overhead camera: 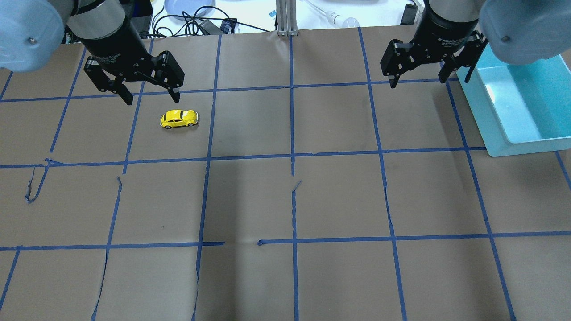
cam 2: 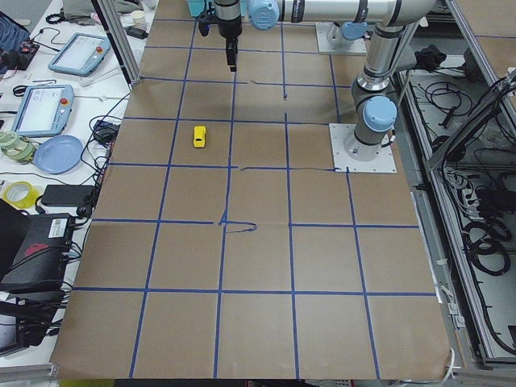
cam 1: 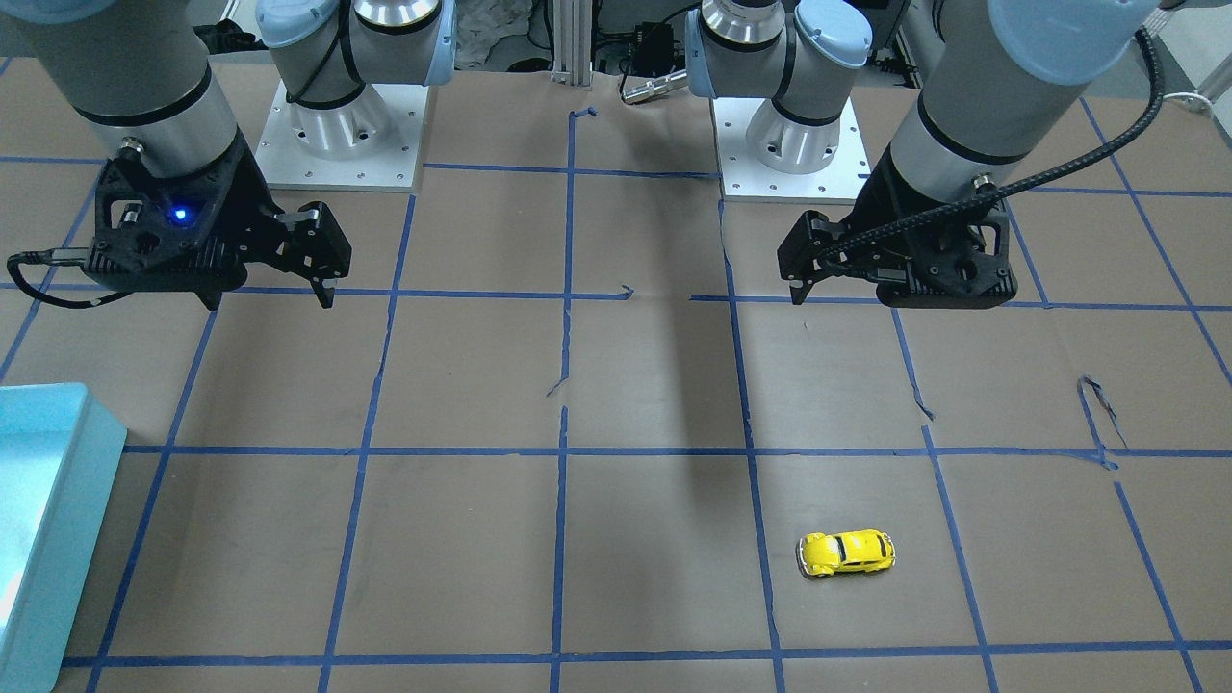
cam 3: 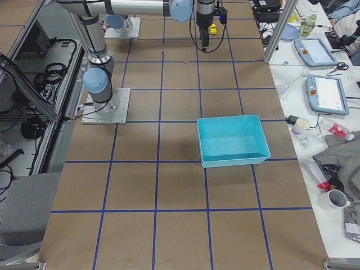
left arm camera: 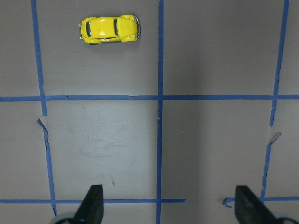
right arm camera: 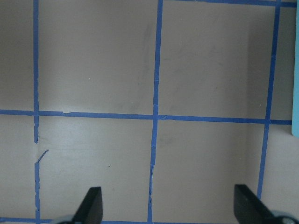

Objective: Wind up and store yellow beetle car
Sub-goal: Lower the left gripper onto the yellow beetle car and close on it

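The yellow beetle car point(overhead camera: 179, 118) stands on its wheels on the brown paper, on the left half of the table. It also shows in the front view point(cam 1: 847, 553) and in the left wrist view point(left arm camera: 110, 29). My left gripper point(overhead camera: 152, 98) is open and empty. It hangs above the table on the robot's side of the car, apart from it, and shows in the left wrist view point(left arm camera: 169, 205). My right gripper point(overhead camera: 418, 82) is open and empty. It hangs at the far right beside the bin, with only bare paper under it in the right wrist view point(right arm camera: 169, 205).
A light blue open bin point(overhead camera: 479, 116) sits at the far right edge of the table and also shows in the front view point(cam 1: 48, 520). The brown paper has a blue tape grid point(overhead camera: 292, 156) with small tears. Both arm bases point(cam 1: 789, 144) stand at the robot's side.
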